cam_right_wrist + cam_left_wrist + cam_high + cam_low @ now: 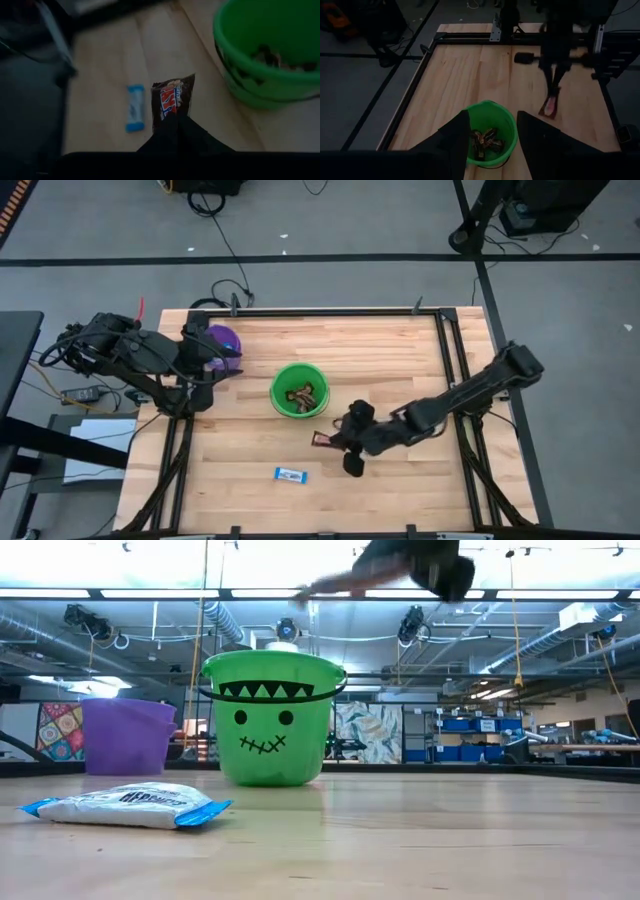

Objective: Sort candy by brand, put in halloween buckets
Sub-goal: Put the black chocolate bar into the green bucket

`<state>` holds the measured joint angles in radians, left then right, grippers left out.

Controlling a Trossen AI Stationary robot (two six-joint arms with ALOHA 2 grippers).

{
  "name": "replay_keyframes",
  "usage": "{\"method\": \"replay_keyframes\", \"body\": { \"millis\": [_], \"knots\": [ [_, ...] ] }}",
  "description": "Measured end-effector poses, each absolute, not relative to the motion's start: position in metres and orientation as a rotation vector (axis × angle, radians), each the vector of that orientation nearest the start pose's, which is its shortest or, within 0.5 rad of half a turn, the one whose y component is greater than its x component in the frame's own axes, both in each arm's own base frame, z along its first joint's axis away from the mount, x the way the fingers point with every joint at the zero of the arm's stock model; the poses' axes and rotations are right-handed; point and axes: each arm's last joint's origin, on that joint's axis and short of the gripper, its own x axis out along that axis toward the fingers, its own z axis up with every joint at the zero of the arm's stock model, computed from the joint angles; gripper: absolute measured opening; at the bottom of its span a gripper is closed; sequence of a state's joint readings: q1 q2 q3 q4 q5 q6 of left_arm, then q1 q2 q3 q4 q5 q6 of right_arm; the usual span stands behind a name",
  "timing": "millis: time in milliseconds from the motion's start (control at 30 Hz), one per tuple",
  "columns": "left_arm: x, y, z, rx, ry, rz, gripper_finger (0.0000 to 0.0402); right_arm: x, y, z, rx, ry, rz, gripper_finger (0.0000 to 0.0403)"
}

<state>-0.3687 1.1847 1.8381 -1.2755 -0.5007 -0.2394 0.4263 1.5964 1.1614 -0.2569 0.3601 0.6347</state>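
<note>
A green bucket (298, 390) stands mid-table with several brown candies (300, 394) inside. It also shows in the low view (272, 720) and the right wrist view (270, 55). A purple bucket (224, 342) stands at the far left, and in the low view (127, 735). A blue-and-white candy (290, 474) lies flat on the table near the front edge. My right gripper (338, 442) is shut on a brown candy (173, 99), near-right of the green bucket. My left gripper (492, 115) is open and empty beside the purple bucket. My right gripper pinches one end of the brown candy (172, 116) between its two shut fingers (176, 131). The bar sticks out ahead of the fingertips toward the table's left. It is lifted clear of the table and shows hanging below the fingers in the left wrist view (550, 105).
A black metal frame (440, 370) runs around the wooden table top. Bare wood lies between the green bucket and the front edge, apart from the blue-and-white candy, which lies closest in the low view (125, 805).
</note>
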Motion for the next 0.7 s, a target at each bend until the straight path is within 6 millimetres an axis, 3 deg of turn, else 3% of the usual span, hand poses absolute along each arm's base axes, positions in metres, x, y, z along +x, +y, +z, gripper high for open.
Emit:
{"method": "replay_keyframes", "body": {
  "millis": [133, 367, 567, 700],
  "knots": [
    [0.149, -0.043, 0.490, 0.031, 0.543, 0.197, 0.0167, 0.309, 0.128, 0.293, 0.472, 0.507, -0.073, 0.0001],
    [0.149, -0.043, 0.491, 0.054, 0.539, 0.189, 0.0167, 0.302, 0.116, 0.363, 0.630, 0.058, 0.124, 0.0002],
    [0.149, -0.043, 0.491, 0.056, 0.539, 0.188, 0.0167, 0.310, 0.103, 0.389, 0.736, -0.204, 0.381, 0.0002],
    [0.149, -0.043, 0.491, 0.057, 0.541, 0.189, 0.0167, 0.321, 0.097, 0.391, 0.727, -0.349, 0.568, 0.0002]
  ]
}}
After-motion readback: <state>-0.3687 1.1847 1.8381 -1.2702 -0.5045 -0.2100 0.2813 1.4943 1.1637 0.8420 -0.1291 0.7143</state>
